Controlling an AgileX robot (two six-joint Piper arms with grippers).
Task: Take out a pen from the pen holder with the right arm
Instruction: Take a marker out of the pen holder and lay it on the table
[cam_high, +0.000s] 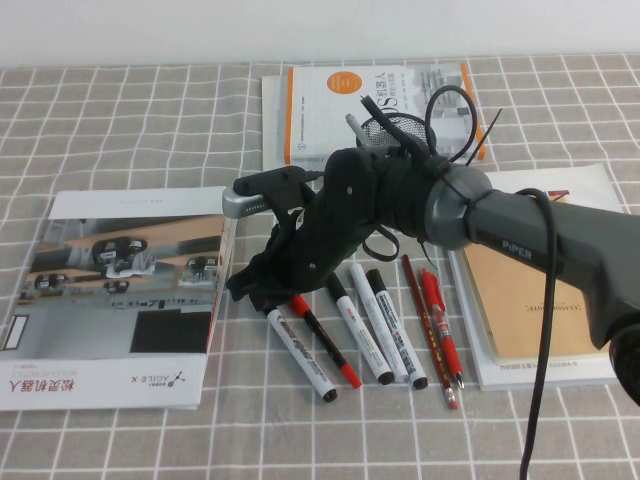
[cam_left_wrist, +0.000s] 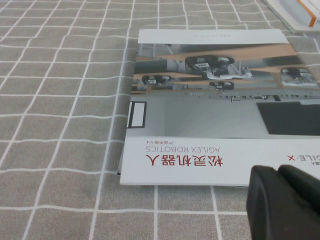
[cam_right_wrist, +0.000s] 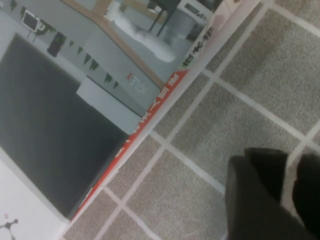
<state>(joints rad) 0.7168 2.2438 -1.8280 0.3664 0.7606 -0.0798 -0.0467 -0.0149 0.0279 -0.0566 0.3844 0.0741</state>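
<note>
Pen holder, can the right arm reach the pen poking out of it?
Probably yes, after lifting and swinging back. The right pincer is low beside the laid-out markers, while the pen holder stands behind its wrist, open-topped, pen poking out. The left pincer sits away by the booklet.

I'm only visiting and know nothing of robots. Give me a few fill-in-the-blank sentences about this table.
The pen holder stands on a ___ with an orange edge.
The left pincer hovers at the edge of a ___.
The right pincer is low beside loose ___ on the cloth.
Missing words: book; brochure; pens.
</note>
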